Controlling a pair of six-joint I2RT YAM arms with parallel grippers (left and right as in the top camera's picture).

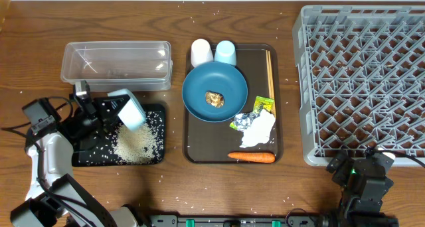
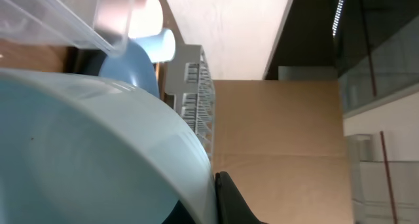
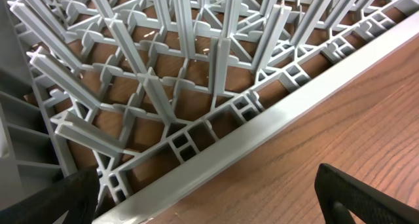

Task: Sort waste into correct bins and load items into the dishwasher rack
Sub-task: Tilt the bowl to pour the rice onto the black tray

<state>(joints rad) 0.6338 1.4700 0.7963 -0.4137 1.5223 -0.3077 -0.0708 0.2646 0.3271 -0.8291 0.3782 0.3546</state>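
Observation:
My left gripper [image 1: 113, 107] is shut on the rim of the light-blue bowl [image 1: 131, 110], which is tipped on its side over the black tray [image 1: 85, 162]. Loose rice [image 1: 138, 145] lies heaped in that tray. In the left wrist view the bowl [image 2: 85, 152] fills the lower left of the frame, with one finger [image 2: 232, 201] against its rim. The blue plate [image 1: 214, 87] carries a brown lump [image 1: 214, 99]. White cup [image 1: 201, 52], light-blue cup [image 1: 226, 52], chopsticks [image 1: 269, 71], packet [image 1: 264, 106], foil ball [image 1: 246, 121], napkin [image 1: 260, 131] and carrot [image 1: 252, 156] lie on the brown tray. My right gripper [image 3: 209, 198] stands open at the dishwasher rack's [image 3: 196, 86] front rim.
The clear tub [image 1: 116, 64] stands behind the black tray. The brown serving tray [image 1: 199, 147] sits mid-table. The grey rack [image 1: 365, 81] fills the right side. Stray rice grains dot the black tray.

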